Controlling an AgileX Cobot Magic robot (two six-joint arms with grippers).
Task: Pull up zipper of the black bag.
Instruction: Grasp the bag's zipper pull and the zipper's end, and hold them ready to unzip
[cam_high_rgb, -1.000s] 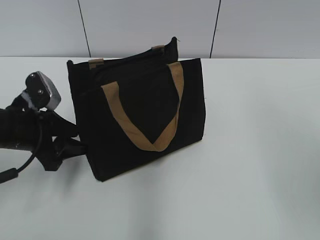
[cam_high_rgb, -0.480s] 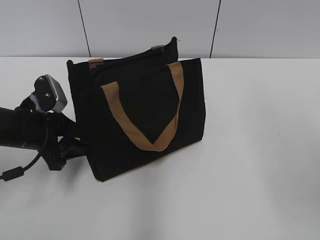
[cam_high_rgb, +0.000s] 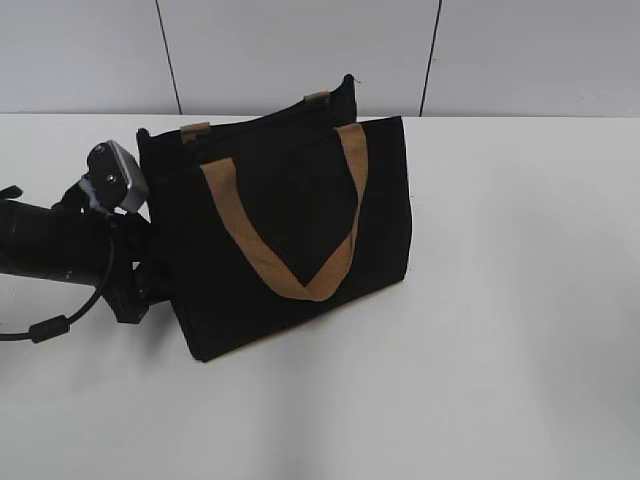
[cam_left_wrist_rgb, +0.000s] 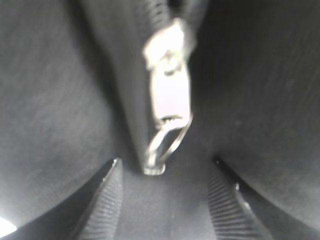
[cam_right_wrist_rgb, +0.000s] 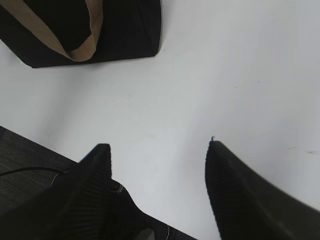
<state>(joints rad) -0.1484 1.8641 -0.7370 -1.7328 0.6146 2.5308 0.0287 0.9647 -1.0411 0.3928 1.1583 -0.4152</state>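
Observation:
The black bag (cam_high_rgb: 290, 220) stands on the white table with tan strap handles; its lower corner also shows in the right wrist view (cam_right_wrist_rgb: 125, 30). My left gripper (cam_high_rgb: 150, 280) is pressed against the bag's left side panel. In the left wrist view the silver zipper (cam_left_wrist_rgb: 167, 100) with its round key-ring loop hangs on the black zip line just ahead of the open jaws (cam_left_wrist_rgb: 165, 167); the ring's lower end sits between the fingertips, not gripped. My right gripper (cam_right_wrist_rgb: 157, 147) is open and empty above the white table, well away from the bag.
A grey panelled wall (cam_high_rgb: 300, 50) runs behind the table. The white tabletop (cam_high_rgb: 500, 300) extends to the right and front of the bag. A dark table edge with a cable shows at the lower left of the right wrist view (cam_right_wrist_rgb: 25, 165).
My left arm has moved right and slightly up, closing in until the gripper reaches the bag's left side. The bag shifted a little.

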